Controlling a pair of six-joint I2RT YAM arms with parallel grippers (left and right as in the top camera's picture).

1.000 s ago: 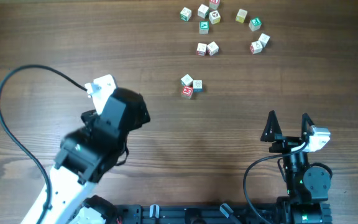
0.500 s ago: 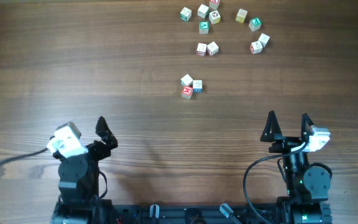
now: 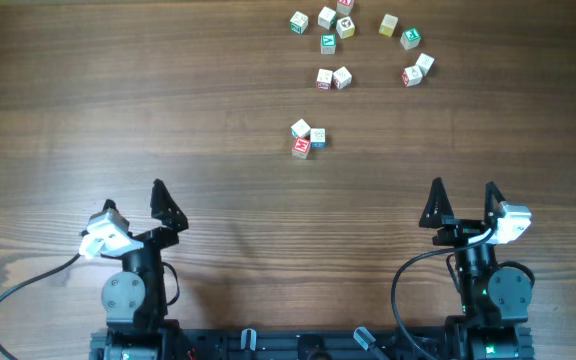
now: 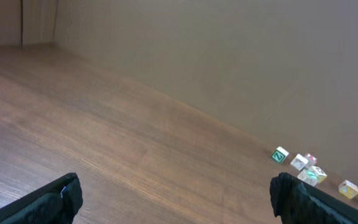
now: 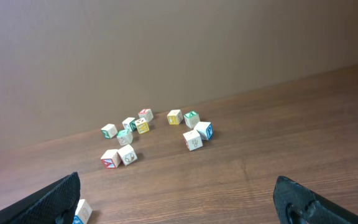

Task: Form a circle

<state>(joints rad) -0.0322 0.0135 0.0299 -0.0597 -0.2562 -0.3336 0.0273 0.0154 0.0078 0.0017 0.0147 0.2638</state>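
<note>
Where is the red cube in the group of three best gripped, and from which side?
Probably best: straight down on the red cube, pinching its left and right faces. It lies flat and low; the white cube crowds its far side, the blue cube its far right corner, leaving the right finger little room.

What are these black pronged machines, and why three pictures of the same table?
They are two robot arms at a wooden table. One picture looks straight down; the other two come from a camera on each wrist, so the dark tips at their bottom corners are that arm's own fingers. The left gripper and right gripper are both open, holding nothing. On the table lie a trio of letter cubes near the middle and more cubes scattered beyond.
</note>
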